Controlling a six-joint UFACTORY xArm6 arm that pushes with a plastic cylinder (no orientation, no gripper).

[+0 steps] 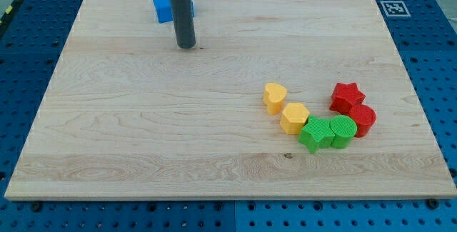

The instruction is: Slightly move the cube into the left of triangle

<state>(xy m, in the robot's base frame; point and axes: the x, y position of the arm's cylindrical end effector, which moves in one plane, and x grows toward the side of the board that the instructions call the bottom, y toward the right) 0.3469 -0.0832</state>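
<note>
A blue cube point(163, 8) lies near the top left of the wooden board point(143, 132), partly hidden behind the rod. Another bit of blue shows to the right of the rod; I cannot make out its shape, so I cannot tell whether it is the triangle. My tip point(186, 46) rests on the board just below and to the right of the blue cube, apart from it.
A cluster of blocks lies at the lower right: a yellow heart-like block point(275, 96), a yellow hexagon point(294, 117), a green star point(315, 133), a green cylinder point(343, 130), a red star point(347, 96) and a red cylinder point(363, 119).
</note>
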